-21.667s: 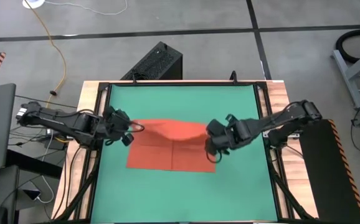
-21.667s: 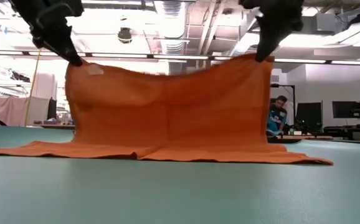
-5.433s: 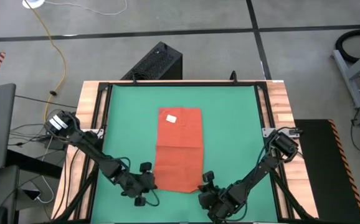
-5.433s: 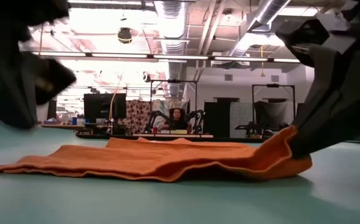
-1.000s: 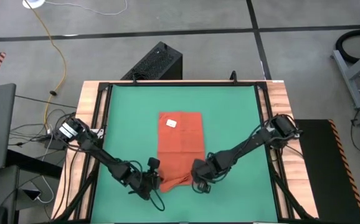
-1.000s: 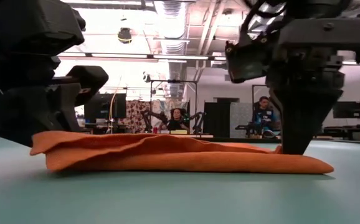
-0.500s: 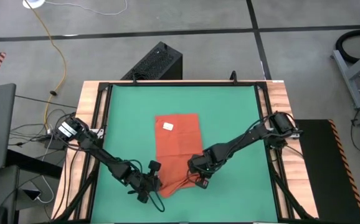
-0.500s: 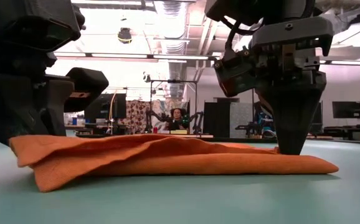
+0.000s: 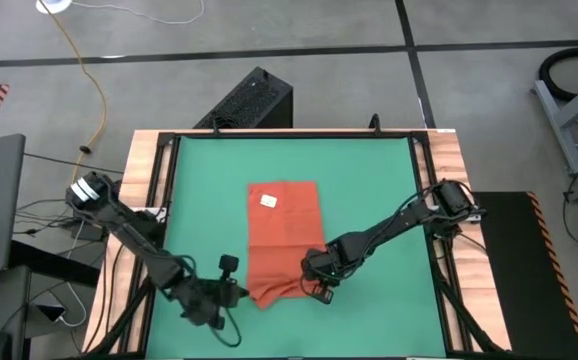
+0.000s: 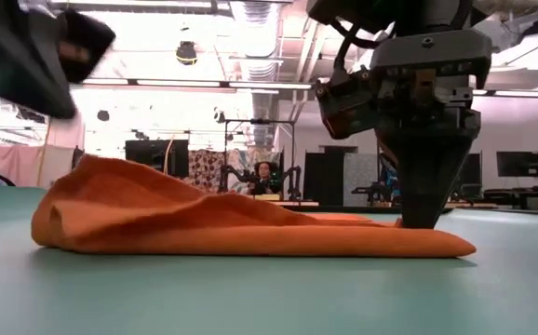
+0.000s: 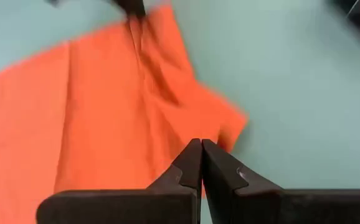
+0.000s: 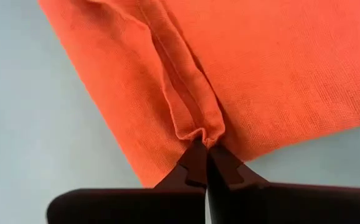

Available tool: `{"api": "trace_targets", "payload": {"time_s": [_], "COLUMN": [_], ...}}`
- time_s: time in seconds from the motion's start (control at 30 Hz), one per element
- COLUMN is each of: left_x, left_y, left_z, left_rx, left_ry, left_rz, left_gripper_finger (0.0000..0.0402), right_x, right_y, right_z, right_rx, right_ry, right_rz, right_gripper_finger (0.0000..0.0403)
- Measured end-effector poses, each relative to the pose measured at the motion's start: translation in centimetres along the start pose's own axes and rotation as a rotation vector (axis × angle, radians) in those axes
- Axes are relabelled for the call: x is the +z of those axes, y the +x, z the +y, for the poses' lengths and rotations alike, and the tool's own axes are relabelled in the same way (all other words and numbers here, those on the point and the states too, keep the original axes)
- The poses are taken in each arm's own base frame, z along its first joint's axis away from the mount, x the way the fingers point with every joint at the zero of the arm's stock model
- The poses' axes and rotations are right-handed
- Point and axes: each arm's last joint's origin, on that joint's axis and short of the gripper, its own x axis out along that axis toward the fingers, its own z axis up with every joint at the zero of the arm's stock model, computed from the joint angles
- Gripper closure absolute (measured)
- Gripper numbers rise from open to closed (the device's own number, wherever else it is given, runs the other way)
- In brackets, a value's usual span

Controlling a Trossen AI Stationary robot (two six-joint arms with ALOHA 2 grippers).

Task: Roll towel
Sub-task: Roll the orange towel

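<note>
The orange-red towel [image 9: 285,235] lies on the green mat [image 9: 379,180] as a narrow folded strip, with its white tag [image 9: 267,201] near the far end. Its near end is bunched into a hump [image 10: 92,200]. My right gripper [image 9: 316,288] is shut on the towel's near right corner. My left gripper [image 9: 235,292] is shut and empty. It is just left of the near left corner and raised off the mat in the low view [image 10: 36,46]. In the left wrist view [image 11: 202,149] the towel lies below it. My right gripper pinches a small raised fold [image 12: 198,132] at the towel's near right corner between its two fingertips. The fingers point down from above [image 10: 424,221]. The fold is puckered at the tips, and the rest of the towel lies slack on the mat.
The mat lies in a black frame on a wooden table [image 9: 449,160], with bare green on every side of the towel. A black box [image 9: 254,100] stands beyond the far edge. People sit far back in the room [image 10: 267,175].
My left gripper has come off the towel's near left corner, risen and drawn back toward the table's left edge. The freed near left end has slumped into a hump. My right gripper has stayed shut on the near right corner and edged slightly toward the far side.
</note>
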Motion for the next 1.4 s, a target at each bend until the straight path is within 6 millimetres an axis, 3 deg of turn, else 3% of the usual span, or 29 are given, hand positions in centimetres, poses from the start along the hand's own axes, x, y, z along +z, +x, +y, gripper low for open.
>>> {"api": "trace_targets", "payload": {"time_s": [0.17, 0.43, 0.7, 1.0, 1.4], "left_x": [0.1, -1.2, -0.4, -0.8, 0.4], "left_y": [0.0, 5.0, 6.7, 6.9, 4.2], "left_z": [-0.9, -4.8, -8.0, -7.4, -5.9], "left_rx": [-0.002, -0.053, 0.059, 0.235, 0.415], "left_ry": [-0.064, 0.118, 0.255, 0.284, 0.183], "left_rz": [-0.008, 0.139, 0.239, 0.214, 0.144], "left_gripper_finger": [0.0401, 0.0401, 0.0401, 0.0401, 0.0401], "right_x": [0.1, 0.3, 0.2, -0.2, -0.1], "right_y": [0.0, 0.0, 0.0, 0.1, 0.1], "right_z": [0.1, 0.1, 0.3, 0.8, 0.8], "right_rx": [-0.016, -0.04, -0.055, -0.059, -0.056], "right_ry": [-0.013, 0.003, 0.016, -0.002, -0.002], "right_rz": [-0.042, -0.088, -0.113, -0.137, -0.141], "right_gripper_finger": [0.0392, 0.0391, 0.0391, 0.0391, 0.0391]}}
